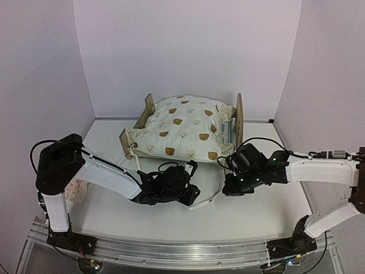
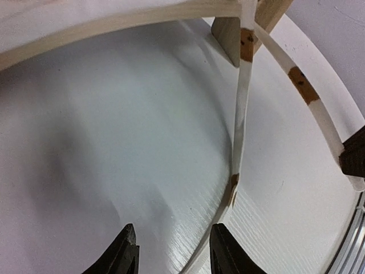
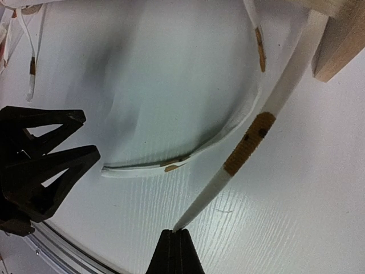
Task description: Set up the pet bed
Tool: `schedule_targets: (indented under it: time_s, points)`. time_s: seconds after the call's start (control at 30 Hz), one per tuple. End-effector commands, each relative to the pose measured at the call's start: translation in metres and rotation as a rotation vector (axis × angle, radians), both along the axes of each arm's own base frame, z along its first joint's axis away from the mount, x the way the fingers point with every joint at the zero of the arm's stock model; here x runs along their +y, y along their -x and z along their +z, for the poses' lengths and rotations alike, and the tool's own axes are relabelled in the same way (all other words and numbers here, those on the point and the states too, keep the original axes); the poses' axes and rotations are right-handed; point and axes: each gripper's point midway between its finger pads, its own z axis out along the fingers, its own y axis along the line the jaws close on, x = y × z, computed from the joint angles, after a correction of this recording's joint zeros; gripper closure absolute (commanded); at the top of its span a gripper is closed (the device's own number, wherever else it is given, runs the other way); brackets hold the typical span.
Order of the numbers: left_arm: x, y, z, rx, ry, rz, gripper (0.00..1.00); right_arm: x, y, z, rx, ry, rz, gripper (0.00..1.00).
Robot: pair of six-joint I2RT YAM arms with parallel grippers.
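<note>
The pet bed [image 1: 238, 117] stands at the back middle, its plywood frame draped with a cream bear-print quilt [image 1: 182, 128]. A strip of striped mattress [image 1: 227, 132] shows at the right end. My left gripper [image 1: 191, 195] [image 2: 174, 250] hovers low over the table in front of the bed. It is open, and a quilt tie [image 2: 239, 114] lies on the table just inside its right finger [image 2: 221, 248]. My right gripper [image 1: 231, 185] [image 3: 181, 231] is shut on the tip of another tie [image 3: 251, 142], which runs taut up toward the bed leg [image 3: 342, 40].
A pinkish ruffled pillow [image 1: 74, 193] lies at the left edge behind the left arm. A loose tie [image 3: 171, 165] curves on the table between the grippers. The bed's side rail [image 2: 114, 25] and leg [image 2: 228, 37] are close above the left gripper. White walls enclose the table.
</note>
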Motion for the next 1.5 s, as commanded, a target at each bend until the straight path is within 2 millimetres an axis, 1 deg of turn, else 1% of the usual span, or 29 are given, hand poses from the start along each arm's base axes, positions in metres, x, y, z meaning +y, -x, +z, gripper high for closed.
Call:
schedule_targets:
  time_s: [0.0,0.1,0.17,0.33,0.53,0.67,0.8,0.87,1.0,1.1,1.17,1.2,1.33,1.4,1.47]
  points:
    - [-0.009,0.006,-0.003,0.041,0.057,-0.055,0.58,0.026,0.0,-0.01,0.078,-0.067,-0.004,1.0]
    - [-0.006,0.012,-0.012,0.079,0.072,-0.063,0.6,0.037,-0.008,-0.02,0.09,-0.081,-0.023,1.0]
    - [-0.003,0.015,-0.015,0.1,0.082,-0.061,0.61,0.044,-0.014,-0.029,0.097,-0.081,-0.039,1.0]
    - [0.003,0.028,-0.022,0.159,0.11,-0.082,0.61,0.054,-0.027,-0.042,0.095,-0.085,-0.085,1.0]
    - [0.004,0.046,-0.031,0.243,0.152,-0.127,0.63,0.055,-0.041,-0.054,0.066,-0.09,-0.162,1.0]
    - [-0.003,0.058,-0.033,0.299,0.191,-0.174,0.65,0.054,-0.046,-0.065,0.063,-0.084,-0.206,1.0]
    - [-0.013,0.071,-0.03,0.345,0.246,-0.237,0.69,0.05,-0.047,-0.079,0.072,-0.064,-0.236,1.0]
    - [-0.014,0.074,-0.027,0.354,0.257,-0.245,0.7,0.049,-0.046,-0.083,0.075,-0.053,-0.234,1.0]
    - [-0.017,0.088,-0.019,0.363,0.279,-0.301,0.73,0.048,-0.045,-0.088,0.079,-0.04,-0.221,1.0]
    - [-0.022,0.101,-0.017,0.36,0.279,-0.347,0.78,0.05,-0.044,-0.091,0.086,-0.037,-0.209,1.0]
    - [-0.025,0.107,-0.017,0.357,0.274,-0.37,0.79,0.051,-0.043,-0.093,0.095,-0.036,-0.206,1.0]
    - [-0.027,0.109,-0.017,0.355,0.274,-0.377,0.79,0.051,-0.042,-0.094,0.103,-0.038,-0.205,1.0]
    - [-0.032,0.113,-0.014,0.34,0.278,-0.391,0.77,0.049,-0.036,-0.094,0.118,-0.044,-0.2,0.92]
    - [-0.033,0.113,-0.013,0.327,0.267,-0.388,0.74,0.045,-0.034,-0.09,0.112,-0.045,-0.196,0.87]
    - [-0.033,0.11,-0.013,0.308,0.245,-0.372,0.68,0.041,-0.031,-0.083,0.1,-0.046,-0.185,0.83]
